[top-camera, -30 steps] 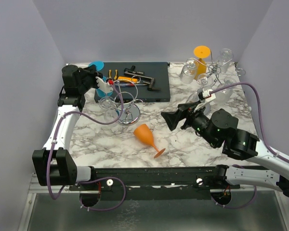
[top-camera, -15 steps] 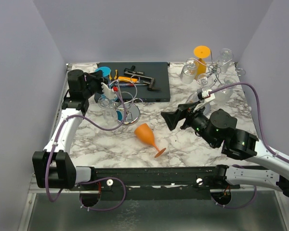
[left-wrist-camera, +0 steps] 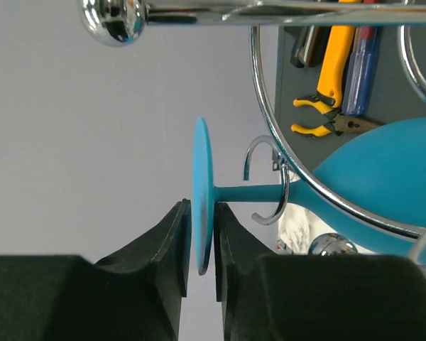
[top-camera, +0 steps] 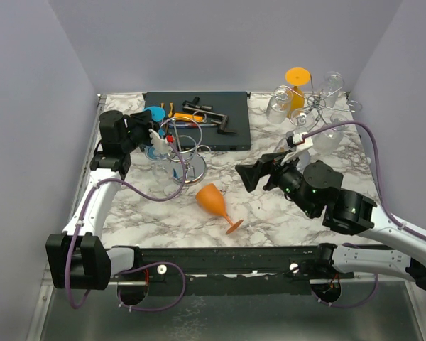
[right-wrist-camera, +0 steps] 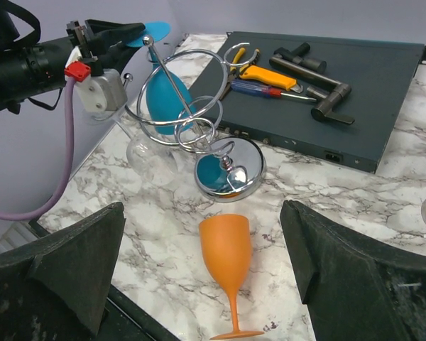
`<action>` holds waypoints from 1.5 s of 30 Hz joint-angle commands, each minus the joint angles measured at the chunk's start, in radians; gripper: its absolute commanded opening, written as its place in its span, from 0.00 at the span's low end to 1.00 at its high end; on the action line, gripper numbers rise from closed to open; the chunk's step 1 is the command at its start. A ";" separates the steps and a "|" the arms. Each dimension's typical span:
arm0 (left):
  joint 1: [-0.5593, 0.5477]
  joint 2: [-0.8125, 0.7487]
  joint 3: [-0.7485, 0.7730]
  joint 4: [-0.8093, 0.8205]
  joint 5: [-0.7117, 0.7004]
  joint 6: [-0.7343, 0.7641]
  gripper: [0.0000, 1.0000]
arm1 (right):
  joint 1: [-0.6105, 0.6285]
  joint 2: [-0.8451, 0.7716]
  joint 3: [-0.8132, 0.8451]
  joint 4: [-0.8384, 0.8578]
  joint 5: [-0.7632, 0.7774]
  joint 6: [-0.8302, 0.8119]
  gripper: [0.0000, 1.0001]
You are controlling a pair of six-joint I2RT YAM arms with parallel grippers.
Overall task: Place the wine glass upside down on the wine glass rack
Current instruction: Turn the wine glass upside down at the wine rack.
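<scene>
Blue glass (left-wrist-camera: pixel 369 170), its foot edge-on between the just-opened fingers of my left claw (left-wrist-camera: pixel 202 220).
The stem sits in a hook of the chrome rack (left-wrist-camera: pixel 259 106). The foot is uppermost and the bowl is down inside the big ring, above the marble table (top-camera: pixel 149 213). My right claw (top-camera: pixel 247 176) gapes wide near mid-table, gripping nothing. An orange glass (right-wrist-camera: pixel 227 263) lies on its side just below it, apart from the rack's base.
</scene>
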 commanded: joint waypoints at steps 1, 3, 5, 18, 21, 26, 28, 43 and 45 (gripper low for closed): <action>-0.007 -0.025 -0.010 -0.011 0.079 -0.031 0.29 | 0.000 0.007 0.007 -0.003 0.037 0.009 0.99; -0.008 -0.025 -0.010 -0.011 0.085 -0.048 0.37 | 0.000 0.008 0.008 -0.005 0.041 0.011 0.99; -0.008 -0.024 -0.003 -0.013 0.087 -0.074 0.41 | 0.001 0.008 0.009 -0.007 0.044 0.012 0.99; -0.006 -0.050 0.015 -0.100 0.068 -0.149 0.55 | 0.000 0.026 0.031 -0.024 0.054 0.010 1.00; -0.005 -0.051 0.027 -0.105 0.063 -0.160 0.58 | 0.000 0.026 0.037 -0.030 0.062 0.008 1.00; -0.005 -0.042 0.070 -0.106 0.063 -0.191 0.62 | 0.000 0.025 0.037 -0.026 0.062 0.007 1.00; -0.005 -0.037 0.100 -0.108 0.066 -0.226 0.63 | 0.001 0.029 0.039 -0.024 0.059 0.008 1.00; -0.005 -0.084 0.113 -0.280 0.131 -0.214 0.67 | 0.000 0.022 0.043 -0.022 0.062 -0.004 1.00; -0.005 -0.085 0.114 -0.284 0.131 -0.213 0.67 | 0.000 0.020 0.044 -0.024 0.064 -0.004 1.00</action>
